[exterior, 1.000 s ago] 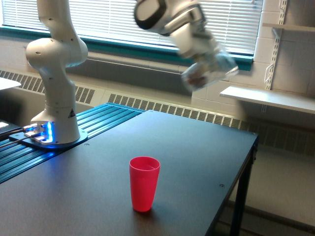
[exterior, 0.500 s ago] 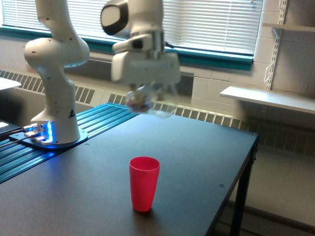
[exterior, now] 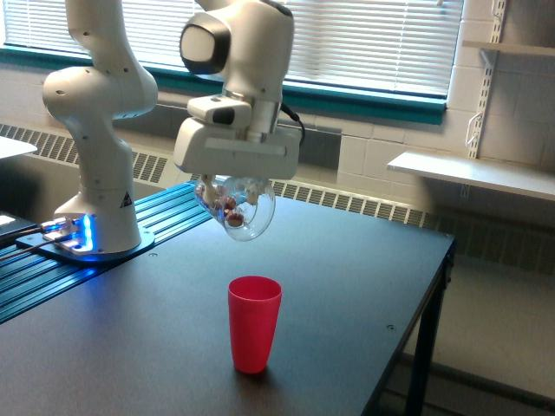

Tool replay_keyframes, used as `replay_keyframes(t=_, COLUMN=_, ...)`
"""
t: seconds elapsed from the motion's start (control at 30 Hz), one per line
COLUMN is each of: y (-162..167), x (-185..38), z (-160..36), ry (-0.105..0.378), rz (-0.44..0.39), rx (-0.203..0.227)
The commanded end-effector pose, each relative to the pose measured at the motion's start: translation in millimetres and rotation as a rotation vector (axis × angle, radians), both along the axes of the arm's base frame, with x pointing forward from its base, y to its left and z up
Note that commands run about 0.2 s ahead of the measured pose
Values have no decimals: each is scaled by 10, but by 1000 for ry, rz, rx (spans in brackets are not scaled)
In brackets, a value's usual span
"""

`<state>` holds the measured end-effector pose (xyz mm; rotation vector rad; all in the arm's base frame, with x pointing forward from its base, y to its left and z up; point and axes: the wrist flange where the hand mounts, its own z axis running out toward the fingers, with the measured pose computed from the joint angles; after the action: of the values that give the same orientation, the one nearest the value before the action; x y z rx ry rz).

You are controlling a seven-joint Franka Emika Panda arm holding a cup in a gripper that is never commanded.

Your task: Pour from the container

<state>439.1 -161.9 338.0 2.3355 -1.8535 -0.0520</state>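
1. Above the red cup (exterior: 255, 322), and a little toward the exterior view's left of it, hung the container (exterior: 236, 206), clear and round-bodied, with small reddish and pale bits visible inside.
2. Gripper (exterior: 234, 184) sat just over the container, clamped on its upper part; fingers mostly hidden by the white hand body, so the exact hold could not be read.
3. Step in hand, as judged: positioning for the pour. Nothing seen falling; red cup stood upright and apart from the container.
4. Next move would likely call for bringing the container's mouth over the red cup's open rim, then tipping; which way the mouth faced could not be told.
5. Red cup stood on a dark table (exterior: 364, 286), otherwise bare around it. Robot base (exterior: 95, 217) rose well off to the exterior view's left of the cup, blue light at its foot.
6. Beyond the red cup: window blinds (exterior: 381, 39), a teal sill, a wall shelf (exterior: 473, 173) toward the exterior view's right.
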Motion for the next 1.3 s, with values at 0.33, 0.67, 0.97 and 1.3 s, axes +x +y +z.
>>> replay_keyframes(t=0.33, y=13, x=126, z=-209, ry=56, rz=-230, rx=25)
replay_keyframes(t=0.67, y=-191, x=178, z=-137, ry=56, rz=-374, rx=28)
replay_keyframes(t=0.97, y=-295, x=289, z=-91, ry=50, rz=-471, rx=29)
replay_keyframes(t=1.3, y=-274, x=333, z=-132, ry=69, rz=-503, rx=47)
